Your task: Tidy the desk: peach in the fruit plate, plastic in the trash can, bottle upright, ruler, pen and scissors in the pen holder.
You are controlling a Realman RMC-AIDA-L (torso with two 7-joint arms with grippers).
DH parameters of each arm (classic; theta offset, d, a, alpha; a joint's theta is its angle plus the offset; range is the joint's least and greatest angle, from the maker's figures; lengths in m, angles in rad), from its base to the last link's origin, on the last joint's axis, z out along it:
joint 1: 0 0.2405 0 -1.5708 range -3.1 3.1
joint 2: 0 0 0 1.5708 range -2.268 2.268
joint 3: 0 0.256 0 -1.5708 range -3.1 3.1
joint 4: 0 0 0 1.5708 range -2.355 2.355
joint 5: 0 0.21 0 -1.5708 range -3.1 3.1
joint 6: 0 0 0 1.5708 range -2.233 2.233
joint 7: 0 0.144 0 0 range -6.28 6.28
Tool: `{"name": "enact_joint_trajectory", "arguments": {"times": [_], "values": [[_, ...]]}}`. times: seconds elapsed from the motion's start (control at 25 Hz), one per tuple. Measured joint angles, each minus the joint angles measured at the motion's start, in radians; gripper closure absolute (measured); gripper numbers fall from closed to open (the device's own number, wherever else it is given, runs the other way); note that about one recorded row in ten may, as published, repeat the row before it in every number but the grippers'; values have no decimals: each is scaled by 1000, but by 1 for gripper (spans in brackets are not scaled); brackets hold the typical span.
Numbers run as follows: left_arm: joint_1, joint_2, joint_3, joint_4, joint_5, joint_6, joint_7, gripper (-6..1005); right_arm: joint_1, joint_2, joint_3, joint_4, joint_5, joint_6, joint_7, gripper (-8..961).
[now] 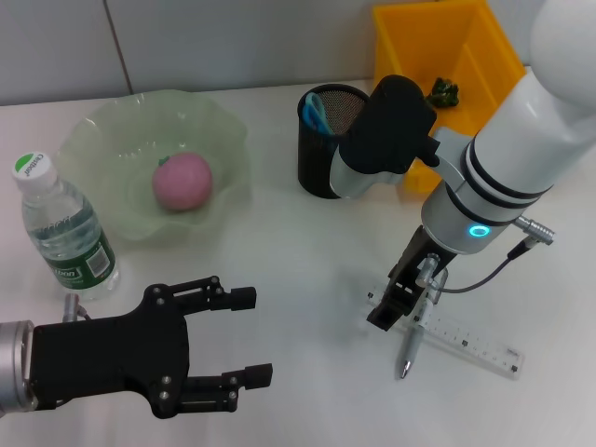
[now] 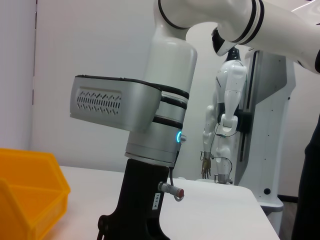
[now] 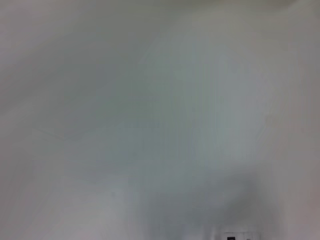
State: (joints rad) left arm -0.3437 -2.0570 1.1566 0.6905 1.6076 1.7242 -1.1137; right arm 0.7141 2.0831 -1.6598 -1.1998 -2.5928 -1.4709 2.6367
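Green-labelled bottle [image 1: 65, 231] upright, writing unreadable

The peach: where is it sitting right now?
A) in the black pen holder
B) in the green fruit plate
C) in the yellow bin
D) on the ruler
B: the pink peach rests in the middle of the pale green fruit plate, beside the upright bottle.

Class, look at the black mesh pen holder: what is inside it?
In the head view, a blue-handled item sticks up inside the pen holder, perhaps the scissors. Its lower part is hidden by the mesh wall, and the right arm covers the holder's right side.
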Motion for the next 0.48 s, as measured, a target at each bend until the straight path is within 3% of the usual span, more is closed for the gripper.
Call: {"name": "enact_joint_trajectory", "arguments": {"times": [0.48], "values": [[0, -1, 0, 1, 0, 0, 0, 213, 13, 0, 0, 17, 0, 2, -6, 273]]}}
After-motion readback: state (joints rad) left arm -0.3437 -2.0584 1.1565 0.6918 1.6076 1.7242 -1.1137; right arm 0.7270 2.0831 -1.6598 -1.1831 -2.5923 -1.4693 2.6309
